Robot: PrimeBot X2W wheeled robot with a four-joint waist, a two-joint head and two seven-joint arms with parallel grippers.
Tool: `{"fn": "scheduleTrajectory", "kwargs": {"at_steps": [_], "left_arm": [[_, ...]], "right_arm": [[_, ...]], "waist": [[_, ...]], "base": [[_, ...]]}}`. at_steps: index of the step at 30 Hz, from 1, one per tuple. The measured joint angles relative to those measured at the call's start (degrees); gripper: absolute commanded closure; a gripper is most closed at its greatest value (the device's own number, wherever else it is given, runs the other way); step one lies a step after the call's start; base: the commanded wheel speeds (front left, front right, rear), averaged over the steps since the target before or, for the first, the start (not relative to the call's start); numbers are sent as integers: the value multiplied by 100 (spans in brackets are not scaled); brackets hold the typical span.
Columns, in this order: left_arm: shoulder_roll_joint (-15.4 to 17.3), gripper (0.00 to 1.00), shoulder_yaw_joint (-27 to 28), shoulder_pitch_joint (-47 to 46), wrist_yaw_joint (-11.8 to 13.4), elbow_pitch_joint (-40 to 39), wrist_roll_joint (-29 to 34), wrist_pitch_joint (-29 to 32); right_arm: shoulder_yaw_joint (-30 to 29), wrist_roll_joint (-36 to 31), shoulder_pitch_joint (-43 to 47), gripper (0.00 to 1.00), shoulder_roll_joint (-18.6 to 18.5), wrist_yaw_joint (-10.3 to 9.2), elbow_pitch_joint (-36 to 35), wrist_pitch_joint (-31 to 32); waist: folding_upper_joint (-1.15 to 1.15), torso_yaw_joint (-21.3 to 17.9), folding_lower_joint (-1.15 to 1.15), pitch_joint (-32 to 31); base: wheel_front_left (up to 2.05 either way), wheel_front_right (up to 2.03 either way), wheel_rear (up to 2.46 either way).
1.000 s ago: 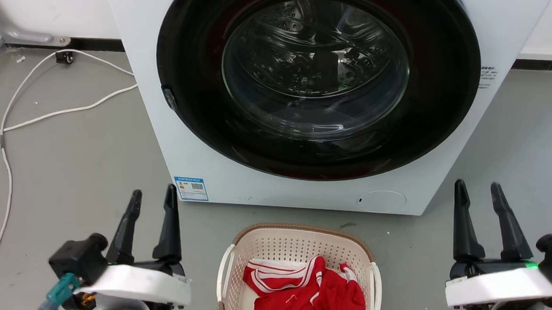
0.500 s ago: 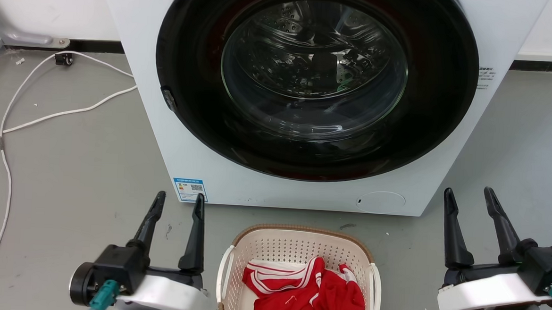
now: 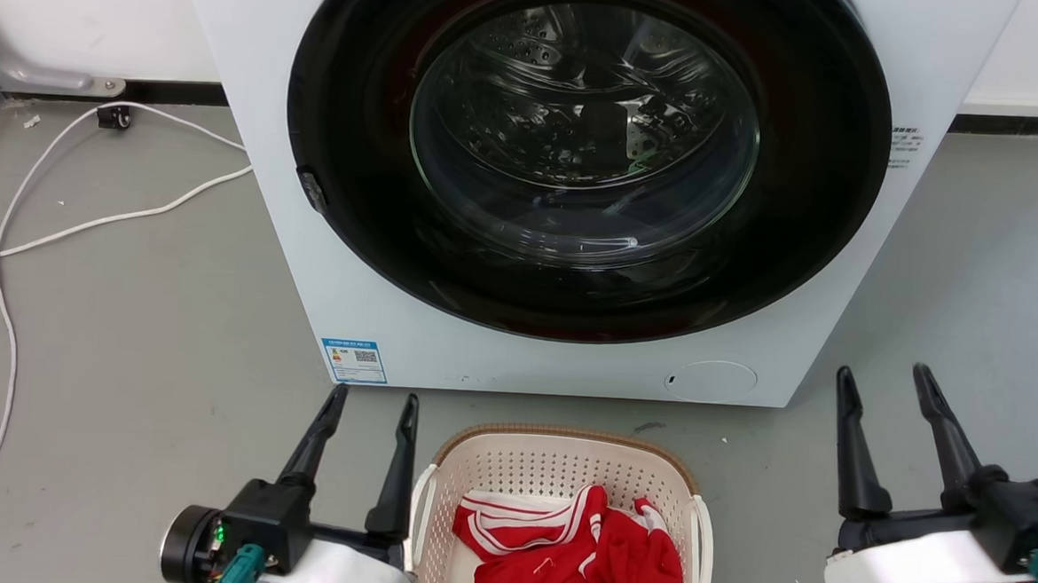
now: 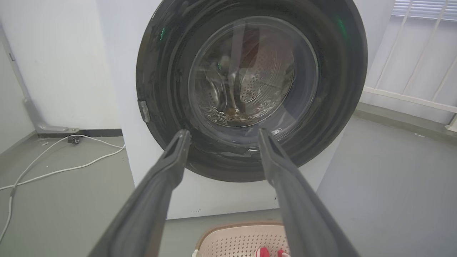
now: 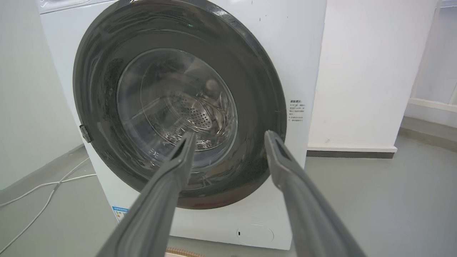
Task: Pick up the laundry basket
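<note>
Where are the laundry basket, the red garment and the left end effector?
laundry basket [image 3: 565,432]: head view, brown far rim.
red garment [image 3: 611,563]: head view, cloth middle.
left end effector [image 3: 375,394]: head view, between fingertips.

Blue QR-code sticker [image 3: 355,360] on washing machine [image 3: 524,363], small side label [image 3: 905,146], print too small to read

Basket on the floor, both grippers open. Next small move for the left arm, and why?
Probably lower the left gripper and ease it onto the white left handle of the laundry basket. In the head view its open fingers sit just beside that handle without touching it. In the left wrist view they aim at the washing machine door, above the basket rim.
</note>
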Motion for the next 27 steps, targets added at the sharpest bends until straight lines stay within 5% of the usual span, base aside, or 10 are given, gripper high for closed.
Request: {"fn": "scheduleTrajectory", "kwargs": {"at_steps": [11, 27], "left_arm": [[-226, 0, 342, 60, -438, 155, 90, -112], [-347, 0, 407, 110, -558, 325, 747, -214]], "right_arm": [[-75, 469, 33, 0, -3, 0, 355, -125], [-7, 88, -37, 0, -3, 0, 617, -233]], "waist": [[0, 6, 0, 59], [0, -20, 0, 114]], "base": [[0, 0, 0], [0, 0, 0]]}}
